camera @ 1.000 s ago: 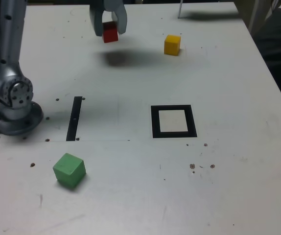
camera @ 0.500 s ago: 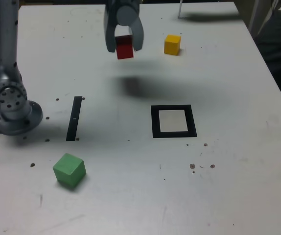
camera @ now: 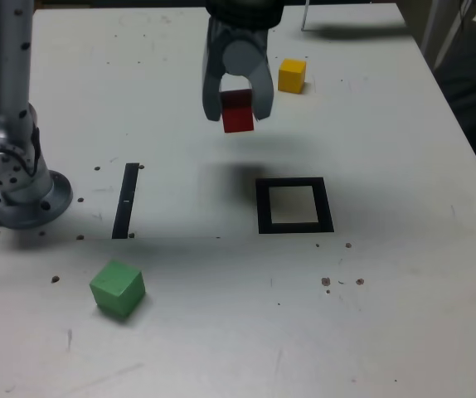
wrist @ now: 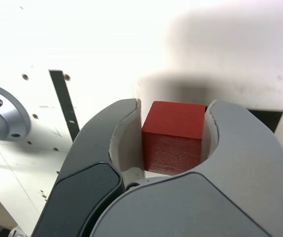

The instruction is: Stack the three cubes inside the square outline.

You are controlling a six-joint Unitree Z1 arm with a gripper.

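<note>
- Hanging above the table (camera: 387,315) in the exterior view, the gripper (camera: 238,106) has its fingers closed on the red cube (camera: 238,116), which is clear of the surface.
- From this view the red cube sits up and toward the exterior view's left of the square outline (camera: 294,225), near it but not over its pale centre; a dark shadow lies on the table just beside the outline's left edge.
- The outline is empty, so I'd judge nothing is stacked yet: this is the carry of the first cube, with placing it and both other cubes left to do.
- The yellow cube (camera: 292,75) rests far back on the table, just to the exterior view's right of the gripper, apart from it.
- The green cube (camera: 118,287) sits near the front at the exterior view's left, well apart from the outline, below a thin black strip (camera: 126,201) and the arm's base (camera: 18,195).
- Only this view shows all three cubes and the whole outline.
- In the wrist view, the red cube (wrist: 173,136) is wedged between the two curved fingers (wrist: 119,143), its sides touching both, a firm-looking hold that the exterior view cannot confirm so closely.
- That view catches only a dark corner of the outline (wrist: 267,118) behind a finger, plus the strip (wrist: 65,103); the yellow and green cubes are out of sight there.
</note>
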